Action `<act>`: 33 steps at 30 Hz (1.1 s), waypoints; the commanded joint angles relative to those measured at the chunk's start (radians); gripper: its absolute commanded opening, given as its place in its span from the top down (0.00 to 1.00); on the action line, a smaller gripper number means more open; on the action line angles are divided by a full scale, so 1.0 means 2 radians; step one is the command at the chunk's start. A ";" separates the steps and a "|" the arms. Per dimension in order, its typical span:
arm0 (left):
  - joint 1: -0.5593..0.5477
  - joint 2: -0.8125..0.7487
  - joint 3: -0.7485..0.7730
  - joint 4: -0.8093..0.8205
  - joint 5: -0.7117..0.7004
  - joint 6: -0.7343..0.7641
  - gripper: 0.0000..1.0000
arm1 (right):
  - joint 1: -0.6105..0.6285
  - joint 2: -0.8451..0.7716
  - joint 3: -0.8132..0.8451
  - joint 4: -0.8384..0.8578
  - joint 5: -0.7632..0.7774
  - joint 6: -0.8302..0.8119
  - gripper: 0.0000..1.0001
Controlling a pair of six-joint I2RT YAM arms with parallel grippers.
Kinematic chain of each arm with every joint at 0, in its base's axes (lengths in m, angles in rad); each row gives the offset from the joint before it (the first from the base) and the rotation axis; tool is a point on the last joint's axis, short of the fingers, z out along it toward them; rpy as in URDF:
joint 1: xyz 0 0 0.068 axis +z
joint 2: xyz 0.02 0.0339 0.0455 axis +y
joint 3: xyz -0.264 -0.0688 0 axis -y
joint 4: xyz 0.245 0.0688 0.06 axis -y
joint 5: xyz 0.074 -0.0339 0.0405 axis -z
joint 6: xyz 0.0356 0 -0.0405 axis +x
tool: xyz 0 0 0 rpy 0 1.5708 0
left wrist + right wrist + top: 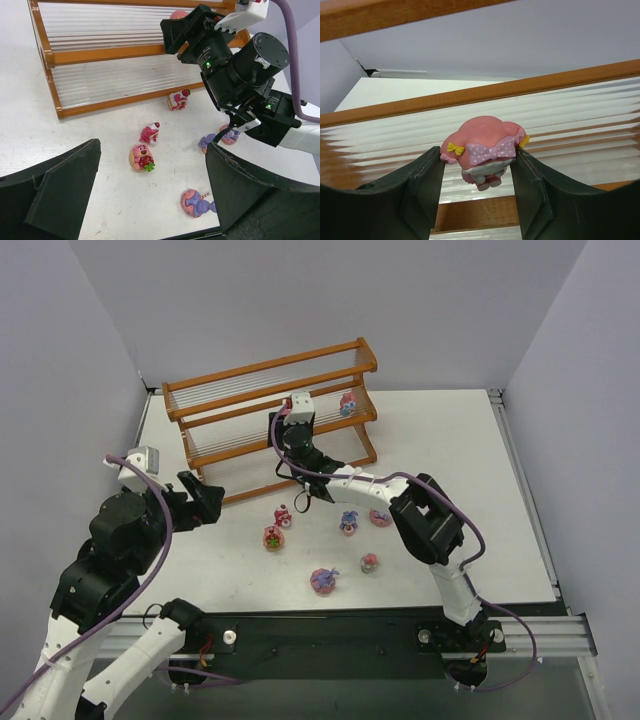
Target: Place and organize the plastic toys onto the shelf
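Your right gripper (477,170) grasps a pink toy (482,145) at the shelf (270,370); a second toy (347,403) stands on its middle tier near the right end. Your left gripper (203,500) hangs released.

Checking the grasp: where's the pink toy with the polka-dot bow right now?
Right wrist view, centre: the pink toy is clamped in the right gripper, in front of the pale rods of the shelf, between two of its wooden rails.

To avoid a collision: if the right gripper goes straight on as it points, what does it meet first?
Probably the pale rods of the shelf, touched first by the pink toy the right gripper holds; depth is unclear.
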 commanded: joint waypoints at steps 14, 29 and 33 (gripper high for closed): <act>0.003 -0.013 -0.008 0.007 0.001 -0.004 0.04 | 0.003 0.019 0.049 -0.011 0.029 0.029 0.40; 0.003 -0.018 -0.010 0.003 0.000 -0.001 0.04 | 0.006 0.002 0.042 -0.031 0.014 0.024 0.20; 0.003 -0.018 -0.009 0.003 0.000 -0.001 0.04 | 0.009 -0.011 0.039 -0.036 0.013 0.020 0.16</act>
